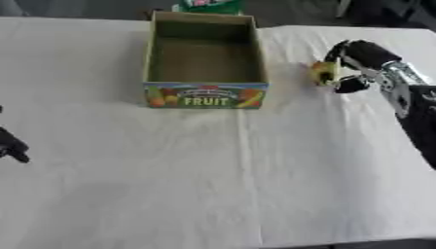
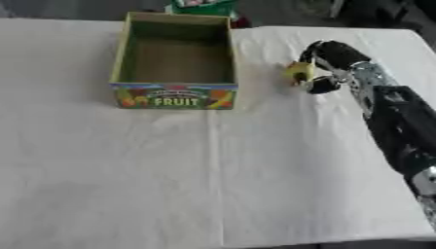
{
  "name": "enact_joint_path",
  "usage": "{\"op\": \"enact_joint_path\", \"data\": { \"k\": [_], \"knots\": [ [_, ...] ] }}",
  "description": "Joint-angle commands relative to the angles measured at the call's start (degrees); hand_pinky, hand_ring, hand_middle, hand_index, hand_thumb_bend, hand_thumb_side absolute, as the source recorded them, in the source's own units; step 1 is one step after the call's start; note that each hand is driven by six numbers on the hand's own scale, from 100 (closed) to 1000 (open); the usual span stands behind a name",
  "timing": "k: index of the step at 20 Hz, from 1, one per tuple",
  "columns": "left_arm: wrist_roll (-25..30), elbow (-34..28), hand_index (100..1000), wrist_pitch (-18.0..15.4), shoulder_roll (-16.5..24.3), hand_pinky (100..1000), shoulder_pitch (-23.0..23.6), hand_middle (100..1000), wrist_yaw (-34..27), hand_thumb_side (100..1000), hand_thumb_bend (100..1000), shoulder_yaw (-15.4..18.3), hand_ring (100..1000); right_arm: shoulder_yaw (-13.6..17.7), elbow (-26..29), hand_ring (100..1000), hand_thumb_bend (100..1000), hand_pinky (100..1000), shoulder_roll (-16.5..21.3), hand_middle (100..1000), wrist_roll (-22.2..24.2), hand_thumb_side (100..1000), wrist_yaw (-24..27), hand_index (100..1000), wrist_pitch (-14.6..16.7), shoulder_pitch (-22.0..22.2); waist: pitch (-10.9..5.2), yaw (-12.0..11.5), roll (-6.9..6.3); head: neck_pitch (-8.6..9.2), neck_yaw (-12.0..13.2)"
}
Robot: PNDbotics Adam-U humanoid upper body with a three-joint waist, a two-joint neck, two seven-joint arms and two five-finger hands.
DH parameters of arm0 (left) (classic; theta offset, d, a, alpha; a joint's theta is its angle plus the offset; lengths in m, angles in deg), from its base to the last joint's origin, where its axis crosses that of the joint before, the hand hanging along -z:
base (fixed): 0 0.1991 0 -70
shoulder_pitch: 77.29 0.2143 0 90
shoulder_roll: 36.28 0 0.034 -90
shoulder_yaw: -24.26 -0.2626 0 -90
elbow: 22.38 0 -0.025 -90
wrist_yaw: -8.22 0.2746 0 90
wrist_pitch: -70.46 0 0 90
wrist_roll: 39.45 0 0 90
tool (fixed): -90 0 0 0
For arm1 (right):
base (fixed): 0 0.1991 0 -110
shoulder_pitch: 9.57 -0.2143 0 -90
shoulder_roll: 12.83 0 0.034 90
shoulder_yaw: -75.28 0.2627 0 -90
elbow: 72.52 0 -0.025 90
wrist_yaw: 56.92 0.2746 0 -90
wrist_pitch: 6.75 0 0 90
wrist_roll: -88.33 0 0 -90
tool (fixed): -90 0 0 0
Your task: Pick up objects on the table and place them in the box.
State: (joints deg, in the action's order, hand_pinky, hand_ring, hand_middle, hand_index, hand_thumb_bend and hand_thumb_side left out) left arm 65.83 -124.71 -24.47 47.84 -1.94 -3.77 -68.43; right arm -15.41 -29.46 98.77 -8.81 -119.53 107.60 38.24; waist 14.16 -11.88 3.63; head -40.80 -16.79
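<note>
The right hand has its fingers and thumb curled round a small yellow object, just right of the box on the white table. The left hand shows at the left edge; I cannot tell its fingers' state.

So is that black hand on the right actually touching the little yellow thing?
Touching. In the left eye view the right hand is curled round the small yellow object, with dark fingers on both sides and no gap.
</note>
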Motion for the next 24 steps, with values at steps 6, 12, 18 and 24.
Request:
{"op": "enact_joint_path", "data": {
  "k": [6, 12, 18, 24],
  "knots": [
    [-0.03, -1.1, 817, 0.05, 0.56, 454, -0.48, 469, -0.25, 663, 133, 0.03, 516, -0.03, 6.22, 455, 100, 563, 2.59, 162, -6.39, 163, 2.37, 179, 0.94, -0.3, -1.46, 0.63, -0.22, -0.39, -0.06],
    [-0.05, -1.08, 817, 0.06, 0.68, 455, -0.3, 469, -0.29, 658, 133, 0.05, 516, -0.93, 13.05, 438, 100, 552, 3.13, 156, -5.76, 127, 5.48, 176, 1.98, -0.59, -2.0, 0.98, -0.24, -0.52, -0.08],
    [0.07, -1.04, 817, 0.08, 0.76, 455, -0.08, 468, -0.38, 653, 134, -0.02, 516, -2.33, 19.51, 427, 100, 545, 2.74, 160, -3.64, 100, 10.08, 179, 3.33, -2.72, -2.66, 0.81, -0.16, -0.59, -0.22],
    [0.24, -0.94, 817, 0.16, 0.72, 455, 0.01, 468, -0.49, 651, 134, -0.21, 516, -4.94, 24.8, 435, 100, 550, 0.48, 170, -0.23, 100, 14.01, 187, 4.94, -6.31, -3.15, 0.51, -0.06, -0.57, -0.58]
  ]
}}
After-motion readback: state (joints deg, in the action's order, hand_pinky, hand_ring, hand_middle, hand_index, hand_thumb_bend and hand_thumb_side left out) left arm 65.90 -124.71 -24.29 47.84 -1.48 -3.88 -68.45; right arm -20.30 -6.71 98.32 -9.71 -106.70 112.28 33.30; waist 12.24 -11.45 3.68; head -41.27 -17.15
